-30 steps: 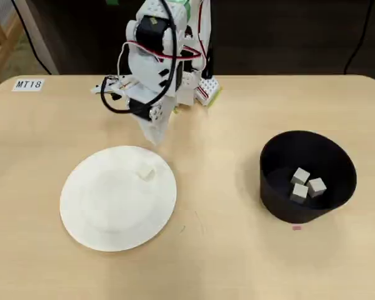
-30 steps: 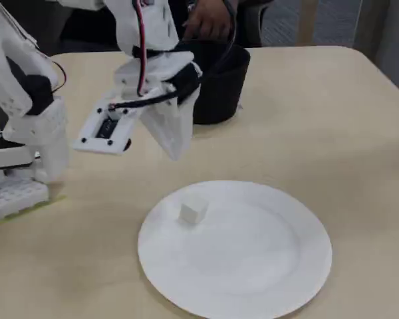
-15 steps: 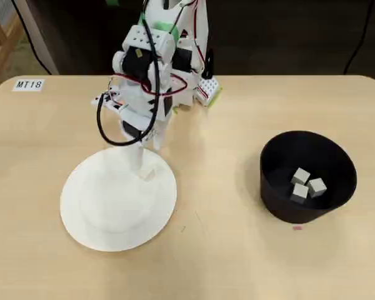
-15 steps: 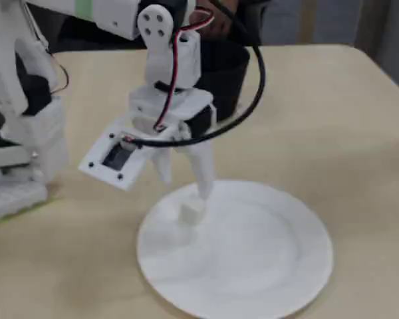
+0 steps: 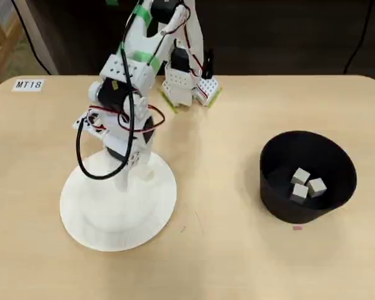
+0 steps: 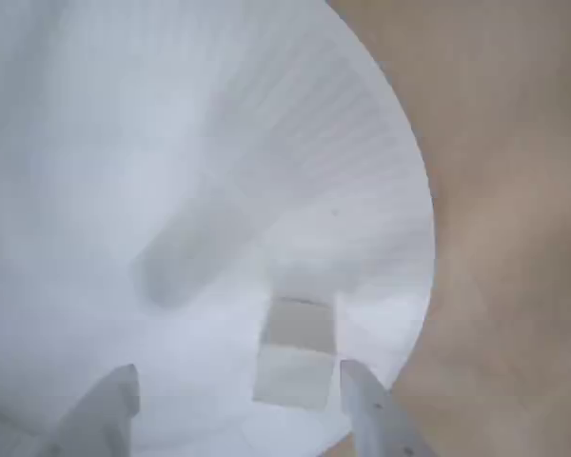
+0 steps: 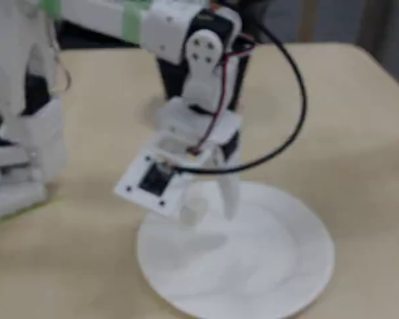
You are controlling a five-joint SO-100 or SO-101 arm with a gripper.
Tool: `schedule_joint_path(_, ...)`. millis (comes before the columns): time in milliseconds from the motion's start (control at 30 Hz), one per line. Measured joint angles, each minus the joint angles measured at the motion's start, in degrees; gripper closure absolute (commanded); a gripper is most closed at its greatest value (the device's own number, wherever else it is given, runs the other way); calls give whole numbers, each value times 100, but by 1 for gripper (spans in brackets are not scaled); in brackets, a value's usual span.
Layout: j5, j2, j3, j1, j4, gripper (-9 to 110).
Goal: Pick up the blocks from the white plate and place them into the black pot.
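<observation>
One block lies low on the white plate in the wrist view, between the spread fingers of the open gripper. Overhead, three blocks sit in the black pot, right of frame.

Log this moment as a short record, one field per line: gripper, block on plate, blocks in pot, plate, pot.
gripper: gripper open, lowered over the plate, fingers either side of a block
block on plate: one block near the plate's rim, between the fingers
blocks in pot: three blocks lie together on the bottom
plate: white plate left in the overhead view
pot: black pot to the right, apart from the plate
</observation>
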Motion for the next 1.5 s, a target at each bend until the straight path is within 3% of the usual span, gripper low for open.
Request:
schedule_joint_path(500,-114,-457,-88,-26,176,75)
schedule_joint_path(667,-79,-580,-237,-79,9,84)
schedule_joint_path(833,132,-729,-308,-211,-229,104)
schedule_joint_path(1233,-9,-932,-888,-220,-554,104)
schedule_joint_path(1500,-299,-18,-1969,-466,-826,104)
